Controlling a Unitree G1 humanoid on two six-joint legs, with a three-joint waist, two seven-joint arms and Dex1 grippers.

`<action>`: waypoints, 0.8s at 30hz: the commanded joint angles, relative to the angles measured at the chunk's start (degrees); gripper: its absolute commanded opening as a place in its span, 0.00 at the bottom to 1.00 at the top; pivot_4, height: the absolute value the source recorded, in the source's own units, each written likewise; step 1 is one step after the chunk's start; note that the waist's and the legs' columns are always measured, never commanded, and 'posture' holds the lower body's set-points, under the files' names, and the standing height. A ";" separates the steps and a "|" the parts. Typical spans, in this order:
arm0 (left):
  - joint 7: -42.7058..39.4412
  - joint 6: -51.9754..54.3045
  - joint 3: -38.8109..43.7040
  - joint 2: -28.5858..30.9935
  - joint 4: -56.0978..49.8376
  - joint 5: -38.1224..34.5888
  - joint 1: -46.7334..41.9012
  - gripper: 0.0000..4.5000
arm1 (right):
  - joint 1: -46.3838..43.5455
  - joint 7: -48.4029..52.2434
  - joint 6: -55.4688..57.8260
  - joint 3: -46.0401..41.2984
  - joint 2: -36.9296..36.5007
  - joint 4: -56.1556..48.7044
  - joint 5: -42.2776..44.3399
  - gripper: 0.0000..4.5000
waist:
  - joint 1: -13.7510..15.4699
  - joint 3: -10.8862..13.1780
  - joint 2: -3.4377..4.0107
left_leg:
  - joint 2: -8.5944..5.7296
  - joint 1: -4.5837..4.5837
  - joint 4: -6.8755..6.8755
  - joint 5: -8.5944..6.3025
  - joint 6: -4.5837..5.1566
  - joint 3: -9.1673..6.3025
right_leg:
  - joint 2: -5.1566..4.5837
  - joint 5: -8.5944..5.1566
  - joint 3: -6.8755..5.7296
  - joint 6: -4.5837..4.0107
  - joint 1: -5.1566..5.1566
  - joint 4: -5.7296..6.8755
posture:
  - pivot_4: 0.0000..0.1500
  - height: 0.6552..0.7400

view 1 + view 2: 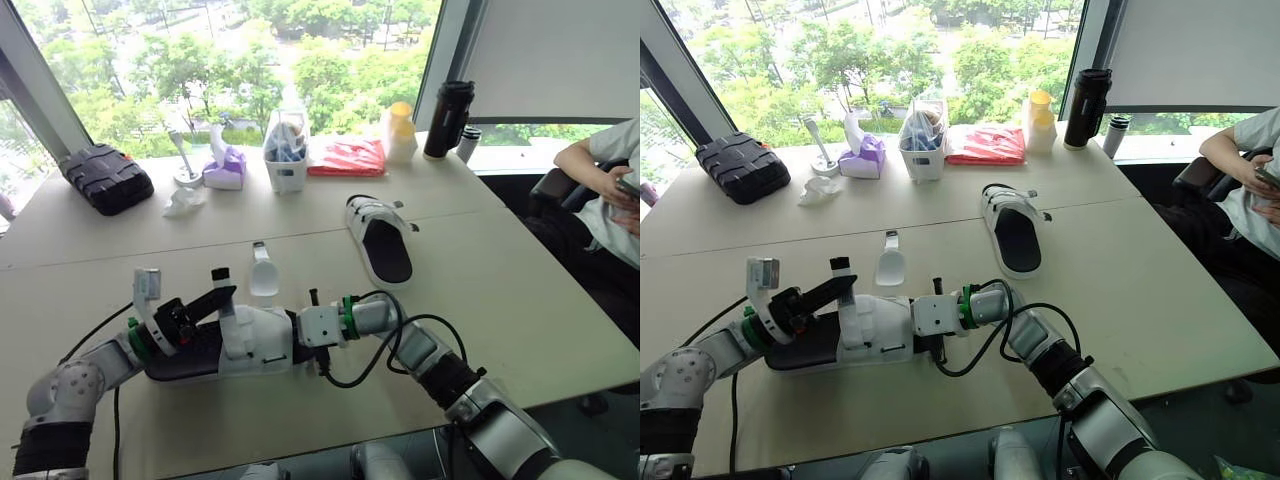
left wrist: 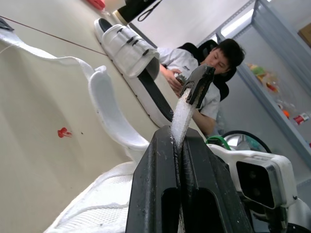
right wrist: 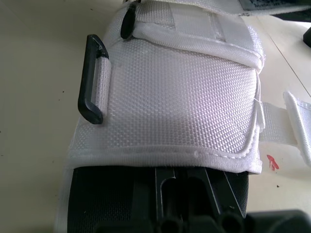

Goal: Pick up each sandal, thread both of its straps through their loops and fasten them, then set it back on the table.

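One white sandal with a black sole [image 1: 245, 345] lies near the table's front edge, between my two grippers. My left gripper [image 1: 222, 296] is shut on one of its white straps [image 2: 183, 114], which stands up and ends in a black tip [image 2: 199, 85]. The other strap [image 1: 264, 276] lies flat on the table, on the sandal's far side. My right gripper [image 1: 300, 348] is shut on the sandal's toe end, and the wrist view shows a black loop [image 3: 92, 80] on the white upper. A second sandal [image 1: 381, 240], straps fastened, rests further back to the right.
Along the window stand a black case [image 1: 105, 178], a tissue box [image 1: 225, 170], a white container [image 1: 286, 160], a red packet [image 1: 347, 157], a yellow bottle [image 1: 400, 130] and a black flask [image 1: 447, 118]. A person [image 1: 600, 190] sits at the right edge.
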 commanded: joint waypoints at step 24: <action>0.65 2.64 -1.77 -5.66 5.05 10.25 -11.97 0.01 | 2.07 1.03 1.96 2.15 -1.29 1.73 -2.91 0.00 | 0.16 0.06 -0.11 | -0.03 0.00 0.00 0.02 -0.03 -0.06 | -0.07 0.11 -0.02 0.19 0.02 0.00 | 1.00 1.00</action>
